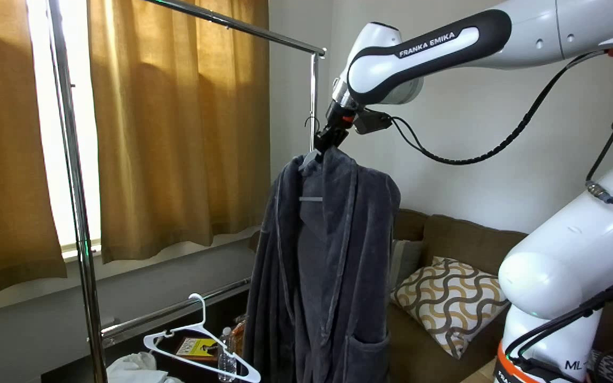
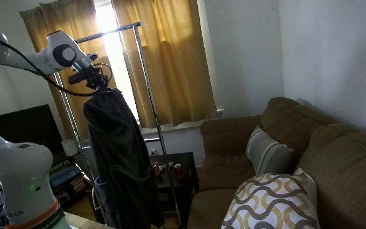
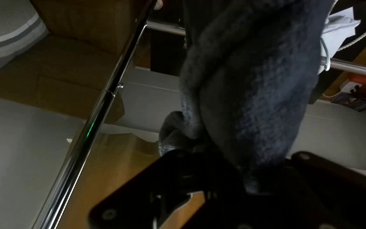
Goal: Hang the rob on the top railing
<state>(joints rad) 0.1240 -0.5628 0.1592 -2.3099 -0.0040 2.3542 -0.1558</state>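
Observation:
The rob (image 1: 333, 255), a long dark grey bathrobe, hangs from my gripper (image 1: 325, 144) with its front open. It also shows in an exterior view (image 2: 116, 143) and fills the middle of the wrist view (image 3: 259, 89). My gripper is shut on the collar area, beside the neck of a grey hanger (image 1: 311, 199) inside the rob. A thin dark hook stands up beside the gripper. The top railing (image 1: 253, 32) is above the gripper's height; it also shows in an exterior view (image 2: 110, 33). The hook appears below the railing, apart from it. The fingertips are hidden in fabric.
The rack's vertical poles (image 1: 77, 213) (image 2: 151, 105) stand near the rob, one also in the wrist view (image 3: 97, 117). A white plastic hanger (image 1: 203, 324) hangs at the lower bar (image 1: 173, 311). A brown couch (image 2: 233, 152) with pillows and a dark low table (image 2: 186, 159) stand nearby.

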